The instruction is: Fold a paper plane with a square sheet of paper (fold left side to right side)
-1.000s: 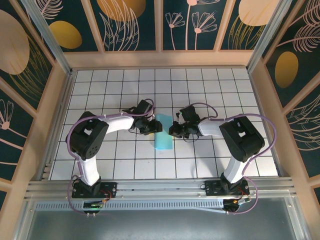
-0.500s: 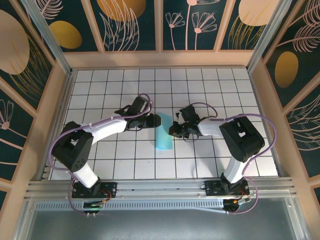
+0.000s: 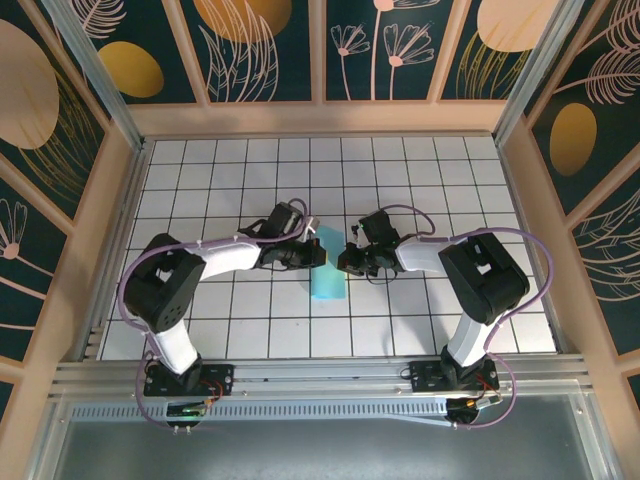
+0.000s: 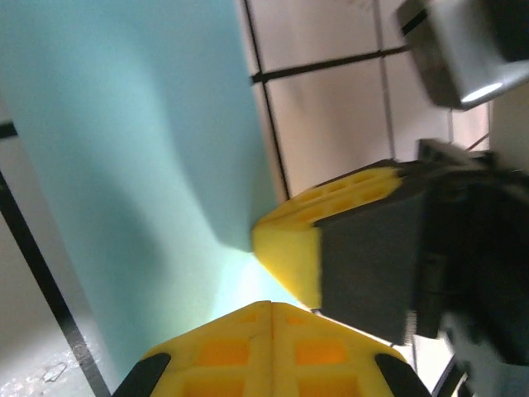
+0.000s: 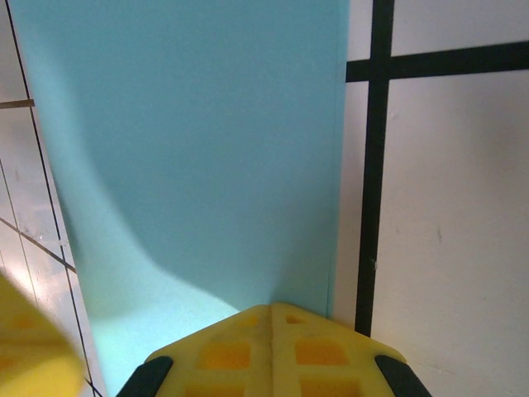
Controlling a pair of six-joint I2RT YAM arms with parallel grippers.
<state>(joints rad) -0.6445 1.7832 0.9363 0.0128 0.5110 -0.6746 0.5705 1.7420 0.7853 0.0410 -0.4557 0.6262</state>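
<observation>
We begin at the left gripper (image 4: 271, 308). Its yellow fingers (image 4: 223, 351) are pressed together with no gap, and their tips sit over the middle of the thin, matte, light teal-blue sheet of paper (image 4: 140, 165). The paper bows up towards them (whether it is nipped between the tips or merely touched, we cannot tell). The right gripper (image 5: 271, 310) is likewise closed tight. Its tips meet the sheet about midway along its right-hand edge, and one of its yellow fingers (image 4: 289, 248) touches the paper just beside the left gripper's.

From above, we see the two grippers (image 3: 320, 256) (image 3: 346, 262) facing each other across the middle of the paper (image 3: 327, 278). The paper lies as a narrow folded strip near the middle of the white grid-tiled table (image 3: 400, 170), its long side running towards the arm bases. Dark teal wall panels with gold and pink plant motifs (image 3: 260, 50) surround the table.
</observation>
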